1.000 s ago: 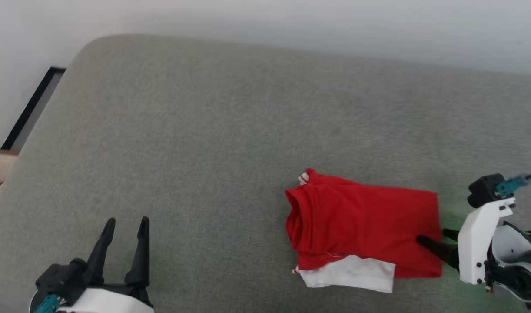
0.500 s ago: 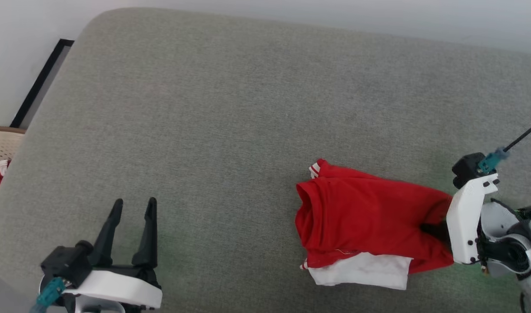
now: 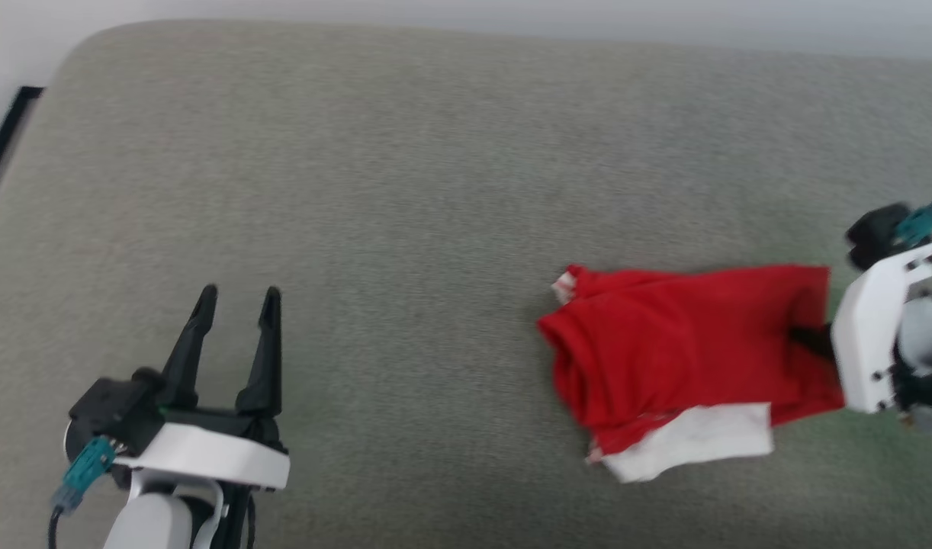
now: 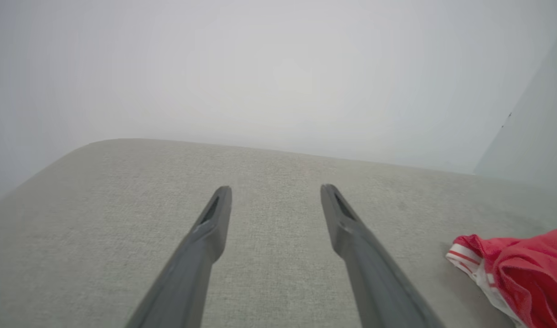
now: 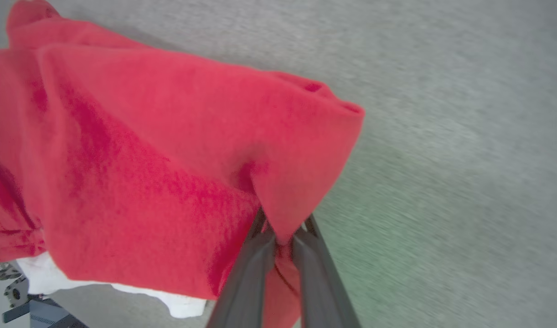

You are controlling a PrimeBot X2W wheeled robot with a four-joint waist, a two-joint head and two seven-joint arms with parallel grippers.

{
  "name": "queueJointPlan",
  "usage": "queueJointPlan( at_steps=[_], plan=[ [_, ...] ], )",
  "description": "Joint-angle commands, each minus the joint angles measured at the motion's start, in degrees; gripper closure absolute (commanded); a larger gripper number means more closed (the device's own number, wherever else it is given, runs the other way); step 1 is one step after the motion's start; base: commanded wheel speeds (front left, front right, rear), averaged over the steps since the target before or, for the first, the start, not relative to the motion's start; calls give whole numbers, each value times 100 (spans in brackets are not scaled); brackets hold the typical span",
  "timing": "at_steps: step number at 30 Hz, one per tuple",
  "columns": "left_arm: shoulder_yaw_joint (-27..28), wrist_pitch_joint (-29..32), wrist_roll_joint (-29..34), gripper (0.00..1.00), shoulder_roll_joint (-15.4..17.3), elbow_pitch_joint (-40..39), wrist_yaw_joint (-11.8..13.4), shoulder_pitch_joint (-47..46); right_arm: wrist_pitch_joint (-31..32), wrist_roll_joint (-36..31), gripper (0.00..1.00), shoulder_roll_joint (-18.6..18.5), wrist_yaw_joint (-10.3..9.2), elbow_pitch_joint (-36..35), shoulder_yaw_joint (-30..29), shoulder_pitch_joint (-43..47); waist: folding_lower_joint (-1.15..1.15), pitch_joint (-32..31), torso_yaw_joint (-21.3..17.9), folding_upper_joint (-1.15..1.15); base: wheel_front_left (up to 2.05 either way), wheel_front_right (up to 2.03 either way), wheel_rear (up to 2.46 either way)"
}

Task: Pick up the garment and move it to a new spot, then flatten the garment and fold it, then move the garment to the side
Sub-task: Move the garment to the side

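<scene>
The garment (image 3: 687,351) is a folded red T-shirt with a white sleeve poking out below, lying on the right part of the grey cushion (image 3: 405,191). My right gripper (image 3: 805,339) is shut on the garment's right edge; in the right wrist view its fingers (image 5: 260,255) pinch a fold of the red garment (image 5: 146,159), which drapes up and left from them. At the lower left my left gripper (image 3: 237,293) stands open above bare cushion. In the left wrist view, that left gripper (image 4: 275,189) is empty, and the garment's striped trim (image 4: 511,269) shows at the right edge.
The grey cushion's rounded far edge meets a pale wall (image 3: 512,11) at the top. A dark strip (image 3: 4,137) runs beside the cushion's left corner. Bare cushion spreads across the middle and left.
My right gripper closed on the garment's right edge and has dragged it rightward, lifting that edge. The camera has shifted too. The left gripper stays open.
</scene>
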Motion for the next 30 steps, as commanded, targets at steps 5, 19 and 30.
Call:
queueJointPlan(
  at_steps=[5, 19, 30],
  plan=[
    [-192, -29, 137, 0, 27, -25, -9, -379, -112, -260, 100, -238, -14, -28, -229, -245, 0, 142, -445, 0, 0, 0, 0],
    [-950, -30, 381, 0, 105, 46, -9, -1446, -1162, -939, 100, -573, -14, 671, -765, -1015, 0, 698, -1429, 0, 0, 0, 0],
    [-1693, -29, 475, 0, 110, 153, -9, -2352, -2534, -1866, 100, -728, -14, 2068, -864, -1787, 0, 1212, -1820, 0, 0, 0, 0]
  ],
)
